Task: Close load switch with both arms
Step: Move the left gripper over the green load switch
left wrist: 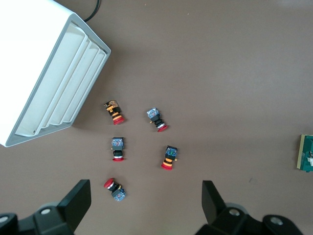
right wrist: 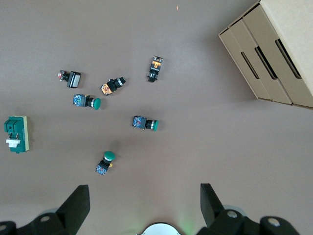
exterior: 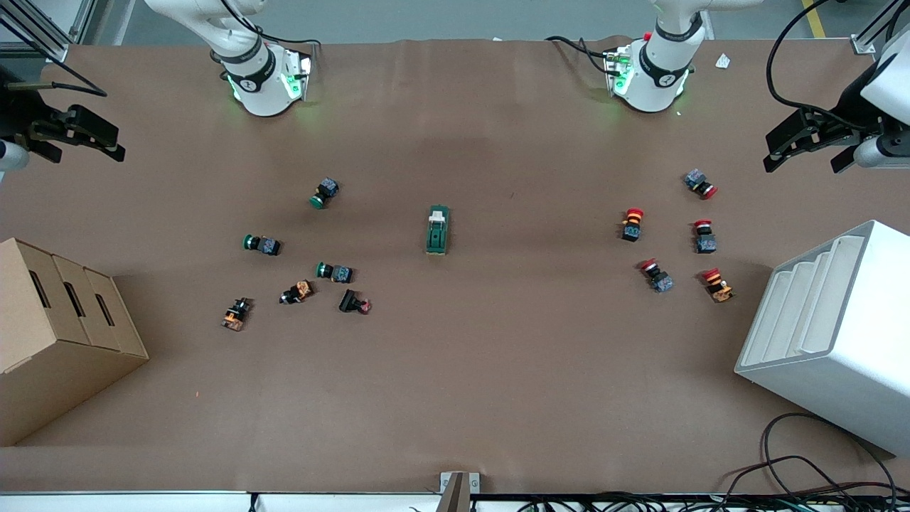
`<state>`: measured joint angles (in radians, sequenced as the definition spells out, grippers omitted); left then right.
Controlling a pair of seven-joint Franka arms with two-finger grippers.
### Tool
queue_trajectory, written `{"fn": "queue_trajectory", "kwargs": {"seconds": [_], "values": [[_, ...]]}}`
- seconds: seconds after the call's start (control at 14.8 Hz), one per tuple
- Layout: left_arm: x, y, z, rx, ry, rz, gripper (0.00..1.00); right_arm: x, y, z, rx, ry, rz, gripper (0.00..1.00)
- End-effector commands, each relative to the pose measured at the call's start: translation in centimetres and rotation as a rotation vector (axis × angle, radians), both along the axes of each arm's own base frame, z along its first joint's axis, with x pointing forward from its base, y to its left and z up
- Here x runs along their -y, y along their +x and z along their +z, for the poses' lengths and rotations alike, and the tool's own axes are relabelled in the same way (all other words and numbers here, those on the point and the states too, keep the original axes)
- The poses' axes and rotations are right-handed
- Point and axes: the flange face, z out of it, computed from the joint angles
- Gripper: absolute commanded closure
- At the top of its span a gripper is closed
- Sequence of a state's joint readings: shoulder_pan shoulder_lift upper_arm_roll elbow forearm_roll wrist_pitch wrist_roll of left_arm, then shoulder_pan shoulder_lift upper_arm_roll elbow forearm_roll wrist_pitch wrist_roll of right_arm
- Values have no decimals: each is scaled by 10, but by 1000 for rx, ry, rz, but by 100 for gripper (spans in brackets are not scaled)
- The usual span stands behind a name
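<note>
The load switch (exterior: 438,230), a dark green oblong block with a white lever piece at the end toward the robot bases, lies flat at the middle of the table. It shows at the edge of the left wrist view (left wrist: 306,153) and in the right wrist view (right wrist: 16,133). My left gripper (exterior: 803,151) hangs high over the left arm's end of the table, open and empty (left wrist: 146,198). My right gripper (exterior: 82,144) hangs high over the right arm's end, open and empty (right wrist: 144,198). Both are far from the switch.
Several red-capped push-buttons (exterior: 668,238) lie toward the left arm's end, beside a white slotted bin (exterior: 832,334). Green-capped and other small push-buttons (exterior: 306,259) lie toward the right arm's end, beside a cardboard box (exterior: 57,327). Cables lie at the table's near edge.
</note>
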<state>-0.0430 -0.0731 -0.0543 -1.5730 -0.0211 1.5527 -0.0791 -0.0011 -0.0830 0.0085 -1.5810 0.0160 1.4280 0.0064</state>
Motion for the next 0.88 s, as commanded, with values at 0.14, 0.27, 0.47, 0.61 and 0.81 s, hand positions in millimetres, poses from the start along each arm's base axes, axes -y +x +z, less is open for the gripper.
{"fn": "queue_trajectory", "kwargs": {"seconds": [0.14,0.27,0.47,0.61,0.81], "values": [[-1,2,5,10,14,5,0,-3,-9,5,12,9,9,0],[3,1,15,32,19,-4,0,-3,-9,5,12,9,9,0],[33,7,-5,-6,21,-51,0,-3,-9,5,12,9,9,0],[81,8,-22,-31,22,-103,0,-3,-9,5,12,9,9,0],[170,-14,-52,-43,19,-50,0,-3,-9,4,10,9,9,0]]}}
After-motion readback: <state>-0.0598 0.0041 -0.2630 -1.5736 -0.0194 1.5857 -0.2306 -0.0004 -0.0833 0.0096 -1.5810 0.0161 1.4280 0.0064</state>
